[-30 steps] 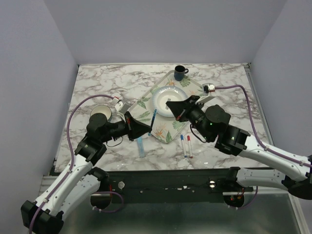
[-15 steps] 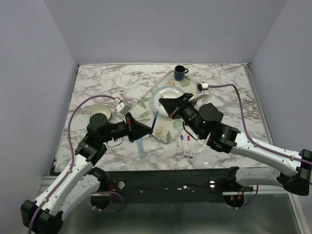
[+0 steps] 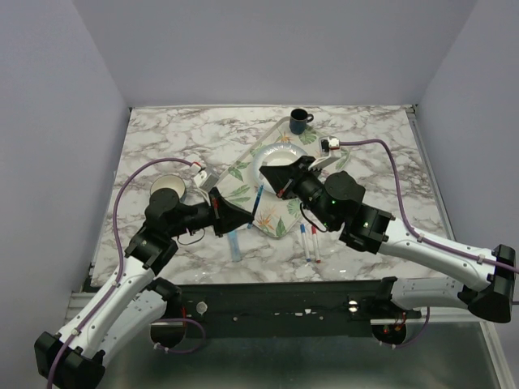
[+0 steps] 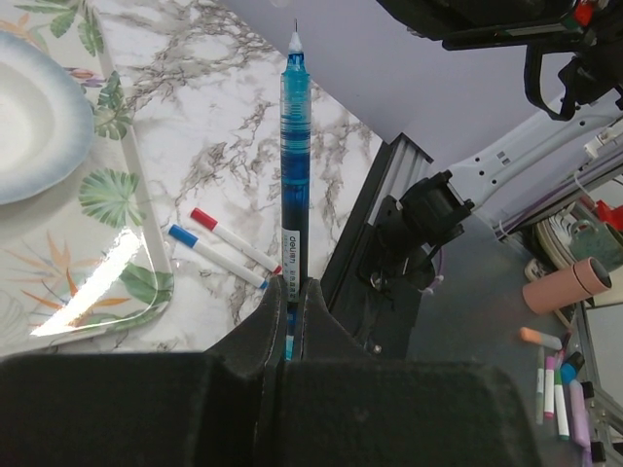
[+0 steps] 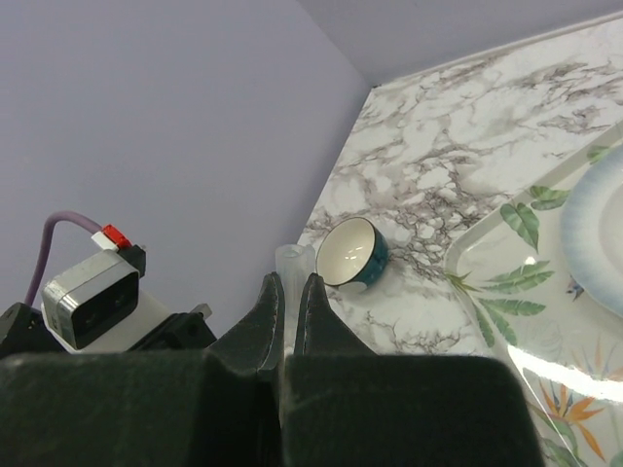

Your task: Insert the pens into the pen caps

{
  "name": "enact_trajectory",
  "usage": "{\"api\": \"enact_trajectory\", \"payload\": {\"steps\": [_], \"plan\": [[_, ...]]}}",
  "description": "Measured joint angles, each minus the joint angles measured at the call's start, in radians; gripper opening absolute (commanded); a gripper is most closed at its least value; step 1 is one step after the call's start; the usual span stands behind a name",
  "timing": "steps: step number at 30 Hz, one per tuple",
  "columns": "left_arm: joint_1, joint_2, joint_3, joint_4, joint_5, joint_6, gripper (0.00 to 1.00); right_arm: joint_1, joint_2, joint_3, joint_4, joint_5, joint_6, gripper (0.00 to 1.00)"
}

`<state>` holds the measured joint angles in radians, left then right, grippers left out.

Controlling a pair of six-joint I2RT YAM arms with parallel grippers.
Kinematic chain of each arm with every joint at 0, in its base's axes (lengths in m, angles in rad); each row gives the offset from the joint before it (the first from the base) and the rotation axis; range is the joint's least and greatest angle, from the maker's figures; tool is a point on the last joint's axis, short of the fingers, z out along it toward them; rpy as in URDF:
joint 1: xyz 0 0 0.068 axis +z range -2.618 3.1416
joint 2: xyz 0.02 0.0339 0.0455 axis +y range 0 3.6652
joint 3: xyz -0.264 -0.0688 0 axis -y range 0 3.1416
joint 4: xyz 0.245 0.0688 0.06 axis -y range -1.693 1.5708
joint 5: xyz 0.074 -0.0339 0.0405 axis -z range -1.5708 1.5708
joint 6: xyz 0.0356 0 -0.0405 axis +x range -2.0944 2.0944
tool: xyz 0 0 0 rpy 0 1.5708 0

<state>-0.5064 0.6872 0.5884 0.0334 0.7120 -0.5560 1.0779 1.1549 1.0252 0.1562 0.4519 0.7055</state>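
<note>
My left gripper is shut on a thin blue pen, bare fine tip pointing away from the jaws. Over the plate, my right gripper is shut on a pale see-through pen cap, whose open end sticks out past the fingertips. Pen tip and cap are apart. Two slim white markers, one with red ends and one with blue ends, lie side by side on the marble. A flat, see-through light-blue strip lies in front of the left gripper.
A leaf-patterned tray holds a white plate. A teal bowl sits left of the tray, by the left arm. A dark mug stands at the back. The table's front edge runs just beyond the white markers.
The right arm has shifted slightly left over the plate, carrying the cap closer to the left gripper's pen. The left arm has stayed put.
</note>
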Motion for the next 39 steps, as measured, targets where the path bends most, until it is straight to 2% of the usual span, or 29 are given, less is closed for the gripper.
{"api": "enact_trajectory", "payload": {"steps": [23, 39], "plan": [[0.0, -0.003, 0.0, -0.022, -0.001, 0.014, 0.0, 0.0, -0.031, -0.032, 0.0, -0.019, -0.052, 0.01], [0.0, -0.003, 0.0, -0.026, -0.004, 0.014, 0.0, 0.0, -0.035, -0.095, 0.026, -0.034, -0.026, 0.01]]}}
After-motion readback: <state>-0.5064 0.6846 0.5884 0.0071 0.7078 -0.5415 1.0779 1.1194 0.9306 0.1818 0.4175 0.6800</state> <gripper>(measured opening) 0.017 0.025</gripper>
